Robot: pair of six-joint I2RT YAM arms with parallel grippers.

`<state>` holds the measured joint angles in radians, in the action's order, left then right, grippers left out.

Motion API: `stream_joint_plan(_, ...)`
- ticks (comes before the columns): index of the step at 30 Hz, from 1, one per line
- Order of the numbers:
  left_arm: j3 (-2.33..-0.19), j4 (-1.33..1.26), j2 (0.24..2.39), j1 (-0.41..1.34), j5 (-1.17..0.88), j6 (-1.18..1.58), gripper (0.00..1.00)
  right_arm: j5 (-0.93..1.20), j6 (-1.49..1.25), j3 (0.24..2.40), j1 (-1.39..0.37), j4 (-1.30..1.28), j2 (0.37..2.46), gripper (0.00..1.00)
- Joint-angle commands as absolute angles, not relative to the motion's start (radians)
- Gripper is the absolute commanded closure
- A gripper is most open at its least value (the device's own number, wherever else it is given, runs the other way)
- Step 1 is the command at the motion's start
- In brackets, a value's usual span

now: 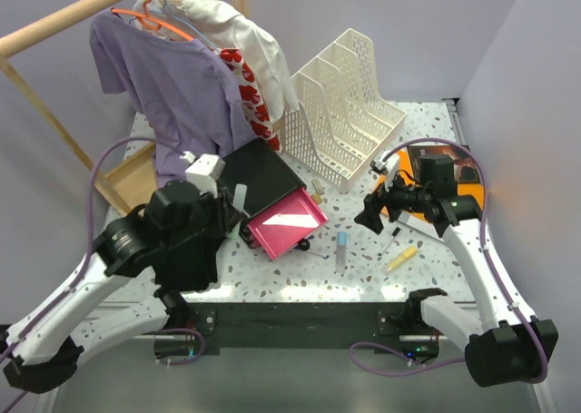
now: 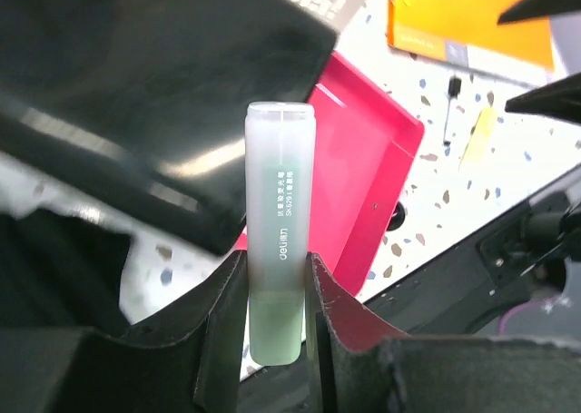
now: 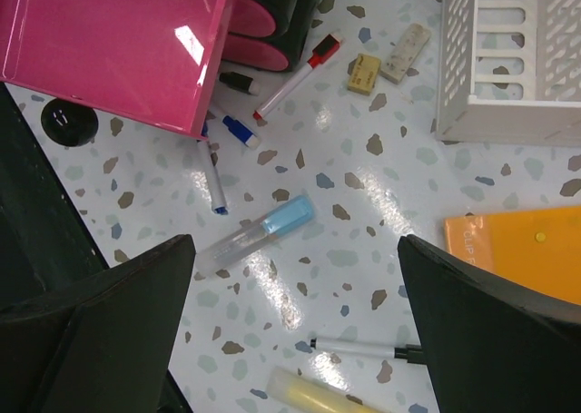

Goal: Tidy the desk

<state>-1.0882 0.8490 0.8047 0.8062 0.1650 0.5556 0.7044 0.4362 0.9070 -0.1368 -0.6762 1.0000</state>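
The brand name "deli" is printed in white, running lengthwise, on a pale green translucent highlighter tube [image 2: 280, 222]. Smaller print beside the brand name is too fine to read. The word "CLIP" stands in pale letters at the corner of a flat orange plastic folder [image 3: 517, 250]; the rest of the line is illegible.

A robot lab is posing as an office: plain walls [image 1: 526, 50] are enclosing a speckled tabletop [image 1: 427, 127], markers [image 3: 292, 65] are lying near a file rack [image 1: 345, 113], and shirts [image 1: 182, 86] are hanging at the far left corner.
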Motion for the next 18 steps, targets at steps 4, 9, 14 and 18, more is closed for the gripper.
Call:
stream_joint_plan(4,-1.238,0.651,1.097,0.813,-0.070,0.259,1.00,0.750,0.485,0.888,-0.133,-0.677,0.986,0.01)
stream_joint_plan(9,-1.269,0.623,1.204,0.821,-0.103,0.229,0.99,0.744,0.489,0.888,-0.133,-0.675,0.997,0.01)
stream_joint_plan(14,-1.262,0.620,1.242,0.838,-0.101,0.216,0.84,0.732,0.491,0.887,-0.132,-0.673,1.003,0.01)
stream_joint_plan(18,-1.249,0.614,1.275,0.850,-0.100,0.210,0.72,0.726,0.494,0.885,-0.129,-0.672,1.005,0.01)
